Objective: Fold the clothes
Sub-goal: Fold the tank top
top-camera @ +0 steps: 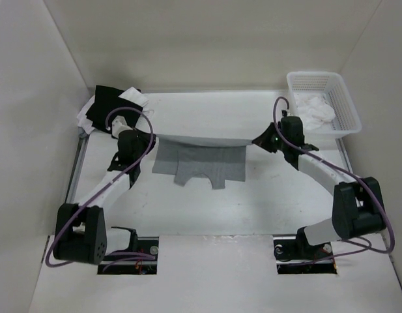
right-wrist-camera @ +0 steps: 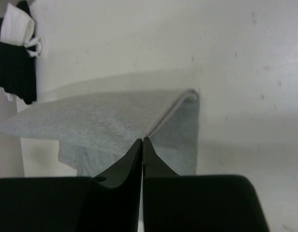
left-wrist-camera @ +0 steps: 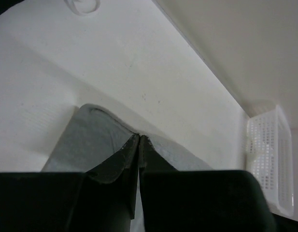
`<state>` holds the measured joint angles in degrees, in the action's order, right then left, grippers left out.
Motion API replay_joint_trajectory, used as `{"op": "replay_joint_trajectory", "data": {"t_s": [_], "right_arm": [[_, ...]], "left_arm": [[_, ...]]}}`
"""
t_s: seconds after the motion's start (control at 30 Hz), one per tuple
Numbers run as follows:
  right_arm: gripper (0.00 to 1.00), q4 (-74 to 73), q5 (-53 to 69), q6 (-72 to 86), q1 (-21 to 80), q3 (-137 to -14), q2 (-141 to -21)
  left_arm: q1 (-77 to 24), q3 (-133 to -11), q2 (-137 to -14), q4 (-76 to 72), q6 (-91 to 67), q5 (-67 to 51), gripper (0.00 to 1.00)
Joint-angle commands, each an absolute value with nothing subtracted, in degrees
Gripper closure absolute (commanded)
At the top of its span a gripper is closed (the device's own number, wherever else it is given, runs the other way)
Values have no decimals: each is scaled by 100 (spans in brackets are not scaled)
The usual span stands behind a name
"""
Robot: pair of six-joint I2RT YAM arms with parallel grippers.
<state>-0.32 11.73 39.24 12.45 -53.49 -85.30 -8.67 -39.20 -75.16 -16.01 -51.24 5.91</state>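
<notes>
The clothes, a light heather-grey garment (top-camera: 199, 163), hang in the middle of the table, stretched taut between both grippers along the top edge. Its lower part drapes onto the table. My left gripper (top-camera: 150, 135) is shut on the garment's left top corner; in the left wrist view the fingertips (left-wrist-camera: 139, 137) pinch the grey fabric (left-wrist-camera: 86, 140). My right gripper (top-camera: 258, 139) is shut on the right top corner; in the right wrist view the tips (right-wrist-camera: 142, 140) clamp the fabric (right-wrist-camera: 100, 121) at a seam.
A white mesh basket (top-camera: 344, 104) holding white cloth (top-camera: 316, 111) stands at the back right, also seen as the basket (left-wrist-camera: 269, 159). Black-and-white garments (top-camera: 109, 104) lie at the back left, seen too as dark garments (right-wrist-camera: 16, 67). White walls close in the table.
</notes>
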Motion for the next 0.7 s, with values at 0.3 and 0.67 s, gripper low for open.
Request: {"op": "replay_joint_trajectory", "data": {"t_s": [0.3,0.67], "right_arm": [[97,343,563,4219,2077,-3016,-6066],[94,-201,-96,5000,3572,-2092,-5677]], "left_arm": [[-356,-1776,-4888,-1434,-5405,-184,98],[347,-1055,-4948,-1125,-5396,-606,96]]}}
